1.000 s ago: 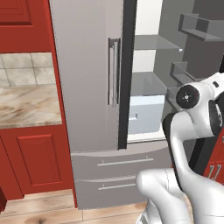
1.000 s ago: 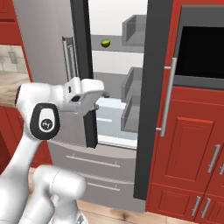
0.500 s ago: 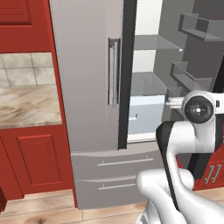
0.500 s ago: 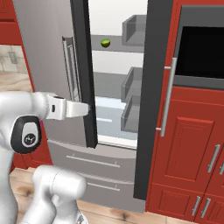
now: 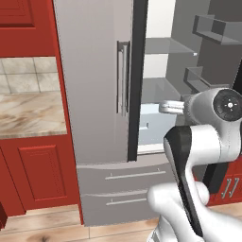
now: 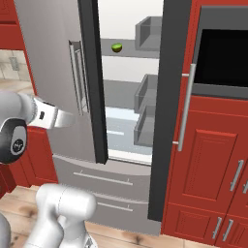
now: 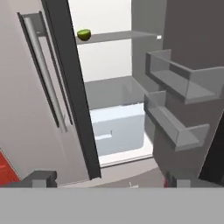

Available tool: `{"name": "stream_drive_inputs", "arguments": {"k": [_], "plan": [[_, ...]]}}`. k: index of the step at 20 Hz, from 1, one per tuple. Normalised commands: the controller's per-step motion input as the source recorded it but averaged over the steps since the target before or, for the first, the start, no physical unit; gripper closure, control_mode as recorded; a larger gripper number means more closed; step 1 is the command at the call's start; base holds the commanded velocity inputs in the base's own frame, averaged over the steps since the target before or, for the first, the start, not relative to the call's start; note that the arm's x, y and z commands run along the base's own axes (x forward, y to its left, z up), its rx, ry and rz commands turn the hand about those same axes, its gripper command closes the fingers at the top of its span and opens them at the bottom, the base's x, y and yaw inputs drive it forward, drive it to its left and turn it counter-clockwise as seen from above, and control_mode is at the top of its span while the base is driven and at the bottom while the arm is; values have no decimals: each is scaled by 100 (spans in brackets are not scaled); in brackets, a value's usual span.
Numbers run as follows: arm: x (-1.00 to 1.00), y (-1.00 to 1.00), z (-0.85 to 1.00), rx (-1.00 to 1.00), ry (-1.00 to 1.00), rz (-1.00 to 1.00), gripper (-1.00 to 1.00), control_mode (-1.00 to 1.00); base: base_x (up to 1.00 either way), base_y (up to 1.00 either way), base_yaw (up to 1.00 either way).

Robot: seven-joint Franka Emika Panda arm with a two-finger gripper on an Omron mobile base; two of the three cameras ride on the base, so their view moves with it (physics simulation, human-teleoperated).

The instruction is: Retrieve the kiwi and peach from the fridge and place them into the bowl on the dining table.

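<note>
Jaws stood wide apart and held nothing; the gripper (image 7: 109, 177) showed its two dark fingertips (image 7: 41, 177) at the bottom corners of the hand view, pointed at the fridge (image 7: 26, 109) interior. The right door stood swung open, its bins (image 7: 183, 83) at the right of that view; the left door was shut.

The kiwi (image 7: 83, 34) lay on an upper glass shelf (image 7: 122, 36), at the upper left of the hand view, just beside the dark edge of the left door. In the right base view the kiwi (image 6: 116, 47) sat at the top centre, well apart from the arm (image 6: 43, 116) at the left edge. No peach could be identified on the visible shelves.

Assessment: the kiwi appeared small, light and round, likely to roll on glass if nudged. Its flesh was judged soft enough to bruise under hard pressure. Recommended hold: across its widest part, jaws level with the shelf, closing gently. The nearby door edge was judged a collision risk for one finger.
</note>
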Motion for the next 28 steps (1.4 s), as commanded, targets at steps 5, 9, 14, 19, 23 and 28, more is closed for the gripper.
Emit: {"name": "stream_drive_inputs", "arguments": {"k": [5,9,14,19,23,28], "plan": [[41,47,0,0,-5,14,-100,-100,0,0,0],[86,1,0,2,0,13,-100,-100,0,0,0],[83,8,0,3,7,14,-100,-100,0,0,0],[75,26,0,0,11,4,-100,-100,0,0,0],[65,31,0,0,11,0,-100,-100,0,0,0],[76,19,0,0,5,0,-100,-100,0,0,0]]}}
